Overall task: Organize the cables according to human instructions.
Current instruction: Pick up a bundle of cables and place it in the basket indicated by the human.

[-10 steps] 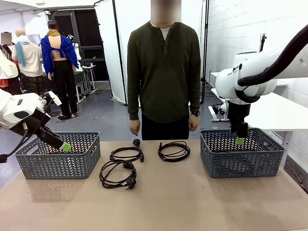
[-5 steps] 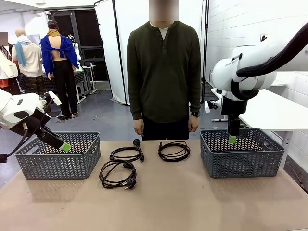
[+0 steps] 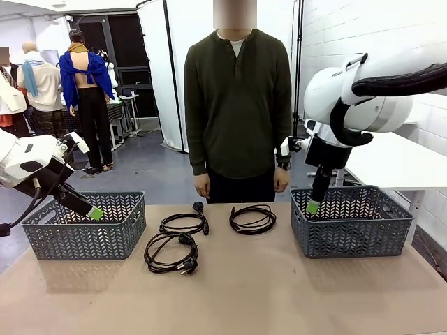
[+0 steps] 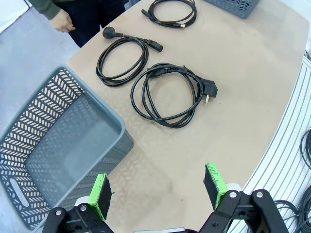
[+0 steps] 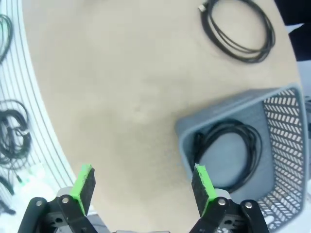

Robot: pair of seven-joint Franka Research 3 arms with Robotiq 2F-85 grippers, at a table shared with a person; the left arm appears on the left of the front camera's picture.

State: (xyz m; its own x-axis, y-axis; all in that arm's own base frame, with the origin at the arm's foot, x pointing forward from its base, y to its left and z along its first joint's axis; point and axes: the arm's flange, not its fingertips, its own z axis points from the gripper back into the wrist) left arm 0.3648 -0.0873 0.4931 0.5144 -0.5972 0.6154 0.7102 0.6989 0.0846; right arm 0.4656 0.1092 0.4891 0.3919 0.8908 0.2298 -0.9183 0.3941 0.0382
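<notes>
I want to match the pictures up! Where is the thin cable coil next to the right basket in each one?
Front view: the thin coil lies mid-table, just left of the right basket.
Left wrist view: thin coil at the top edge, near the middle; right basket in the top corner beside it.
Right wrist view: thin coil top right, above the right basket.
Shared landmark: the right basket.

Near tabletop (image 3: 265, 296) is bare; cables (image 3: 188, 266) and baskets (image 3: 84, 241) occupy the far half.

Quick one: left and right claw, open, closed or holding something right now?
Left claw: open, holding nothing.
Right claw: open, holding nothing.
</notes>
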